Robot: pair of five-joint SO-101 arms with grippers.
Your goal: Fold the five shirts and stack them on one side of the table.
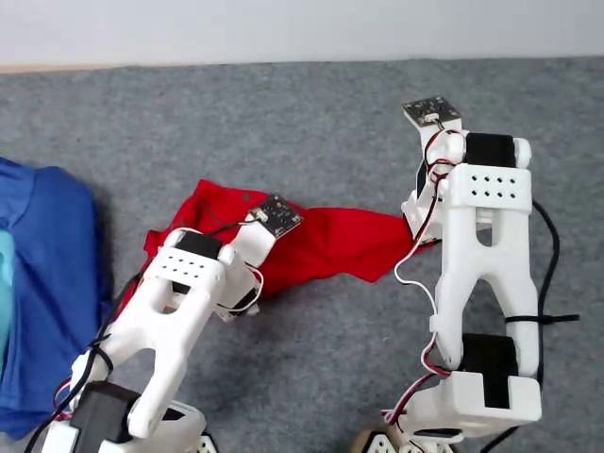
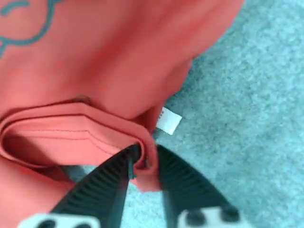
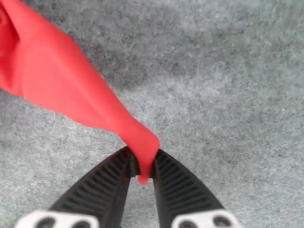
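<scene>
A red shirt (image 1: 326,243) lies stretched across the middle of the grey table between the two arms. My left gripper (image 2: 144,160) is closing on a folded hem of the red shirt (image 2: 95,71), beside its small white label (image 2: 168,120). At the shirt's right end, my right gripper (image 3: 141,167) is shut on a pulled-out corner of the red shirt (image 3: 61,80), which hangs taut above the carpet. In the high view the left arm (image 1: 179,293) covers the shirt's left part and the right arm (image 1: 481,255) stands at its right tip.
Blue shirts (image 1: 47,293) with a light blue piece (image 1: 6,283) lie piled at the table's left edge. Grey carpet (image 1: 311,123) covers the table, open at the back and between the arms' bases.
</scene>
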